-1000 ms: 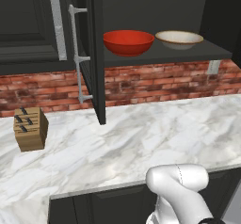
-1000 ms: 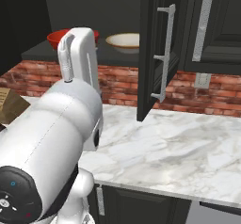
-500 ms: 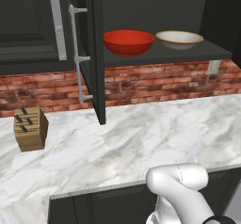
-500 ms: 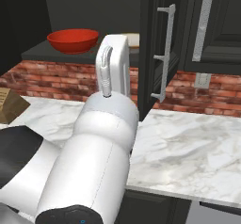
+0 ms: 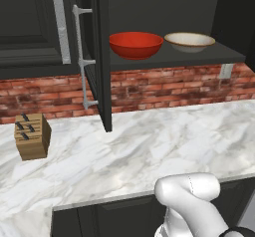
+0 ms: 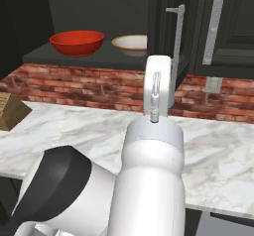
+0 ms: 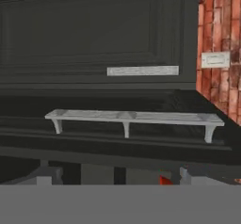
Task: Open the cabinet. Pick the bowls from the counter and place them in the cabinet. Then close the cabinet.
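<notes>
The cabinet [image 5: 164, 12] stands open, both doors swung out. On its dark shelf [image 5: 199, 58] sit the red bowl [image 5: 135, 43] and, to its right, the tan-rimmed bowl [image 5: 189, 41]. From the right base, the red bowl [image 6: 77, 41] shows whole, while the tan-rimmed bowl [image 6: 130, 42] is partly hidden by the open right door [image 6: 161, 27]. The rolled hand view faces that door's silver bar handle [image 7: 134, 117] close up. My gripper [image 7: 115, 178] is open a little short of it, holding nothing. The marble counter [image 5: 149, 146] lies below.
A wooden knife block [image 5: 32, 135] stands at the counter's left. The left door [image 5: 102, 57] juts out edge-on over the counter. A neighbouring wall cabinet's lone handle [image 6: 214, 27] is just right of the open door. A wall outlet [image 7: 215, 59] sits on the brick backsplash.
My arm has swung to the right across the right base view, from in front of the red bowl to in front of the open right door. The bowls and doors have not moved.
</notes>
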